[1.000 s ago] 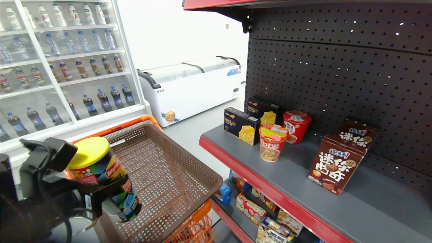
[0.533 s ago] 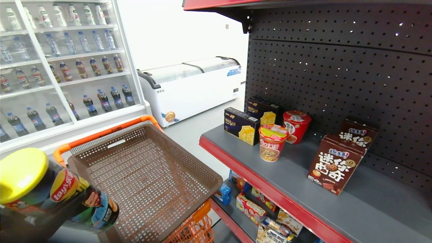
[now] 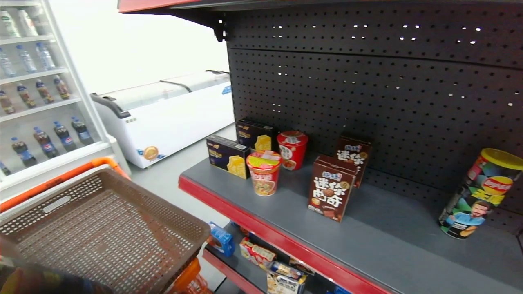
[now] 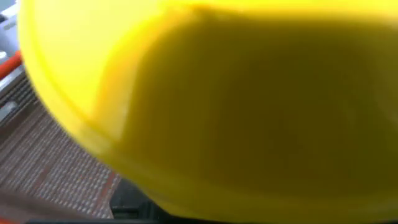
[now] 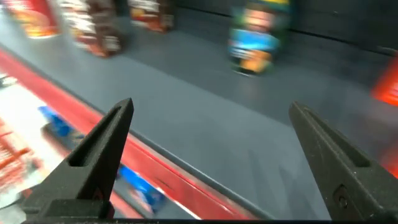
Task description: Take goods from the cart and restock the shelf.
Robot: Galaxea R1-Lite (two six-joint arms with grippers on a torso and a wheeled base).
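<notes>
Head view: grey shelf [image 3: 388,241] carried boxes [image 3: 329,190] and noodle cups [image 3: 263,173] at centre, with a shelved chips can [image 3: 478,195] at far right; cart basket [image 3: 175,220] sat lower left. Left wrist view: held chips can [image 4: 249,112] had its yellow lid hard against the lens, so left gripper was judged clamped on it. Right wrist view: right gripper [image 5: 211,106] was spread wide, holding nothing, over the shelf board. Step looked like carry-to-shelf. Next move called for setting the held can upright beside the shelved one.
</notes>
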